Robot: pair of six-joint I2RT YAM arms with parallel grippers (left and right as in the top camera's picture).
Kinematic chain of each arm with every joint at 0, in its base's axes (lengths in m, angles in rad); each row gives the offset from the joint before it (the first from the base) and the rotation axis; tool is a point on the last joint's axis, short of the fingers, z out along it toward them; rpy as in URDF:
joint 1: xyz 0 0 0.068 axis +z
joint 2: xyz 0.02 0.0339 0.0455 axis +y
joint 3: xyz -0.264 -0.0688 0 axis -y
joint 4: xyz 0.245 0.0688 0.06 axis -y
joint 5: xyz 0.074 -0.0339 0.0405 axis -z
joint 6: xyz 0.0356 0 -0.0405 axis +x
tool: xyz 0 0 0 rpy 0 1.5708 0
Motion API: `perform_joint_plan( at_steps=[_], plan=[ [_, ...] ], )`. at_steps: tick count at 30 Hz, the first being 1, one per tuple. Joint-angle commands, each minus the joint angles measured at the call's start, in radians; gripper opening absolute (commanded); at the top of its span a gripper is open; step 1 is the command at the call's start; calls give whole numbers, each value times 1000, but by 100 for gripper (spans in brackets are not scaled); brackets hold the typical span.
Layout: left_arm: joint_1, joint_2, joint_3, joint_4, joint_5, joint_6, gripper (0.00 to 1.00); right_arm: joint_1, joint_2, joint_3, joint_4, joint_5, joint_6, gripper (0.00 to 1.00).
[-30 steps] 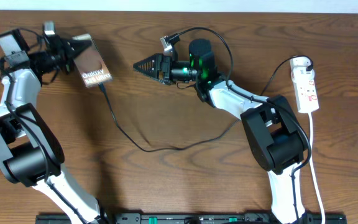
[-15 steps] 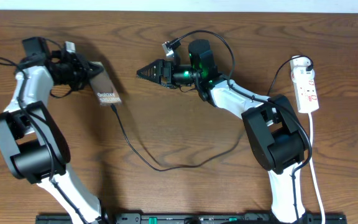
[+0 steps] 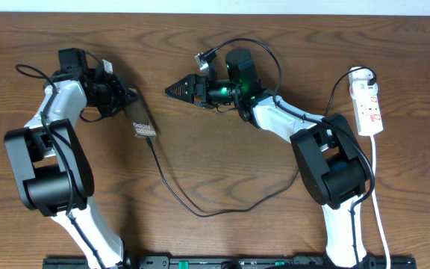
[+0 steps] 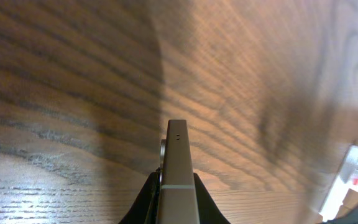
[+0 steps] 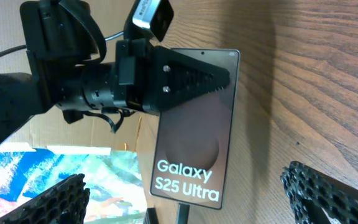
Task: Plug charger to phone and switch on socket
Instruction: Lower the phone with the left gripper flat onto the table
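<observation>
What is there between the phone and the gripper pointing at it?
Nothing but bare table between the phone and the right gripper, as the overhead view shows.

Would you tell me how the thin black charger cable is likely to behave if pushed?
Probably floppy: the thin black charger cable lies in a loose curve. Likely light, being thin. It may tug the flat brown-black phone at its end.

A: What lies here apart from the job's own things?
B: A brown wooden desk (image 3: 200,142), its grain running side to side. In the overhead view a pale strip (image 3: 290,6) runs along its far edge.
A: Anything beyond the desk?
B: In the right wrist view, plain brown cardboard (image 5: 42,134), and just below it a printed sheet (image 5: 61,171) in blue, green and white. What it pictures I cannot tell.
</observation>
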Motion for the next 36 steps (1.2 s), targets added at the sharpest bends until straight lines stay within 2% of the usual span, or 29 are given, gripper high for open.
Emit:
perform_joint_plan(
  at_steps=[1,24,36],
  plan=[
    [-21,-18,-45,9,-46,13,8,-3,2,17,-9,-3,-26,99],
    [-27,-5,-214,105,-46,13,8,-3,2,17,-16,-2,-33,99],
    [-27,-5,-214,78,-53,14,17,-3,2,17,-17,-3,-33,99]
  ],
)
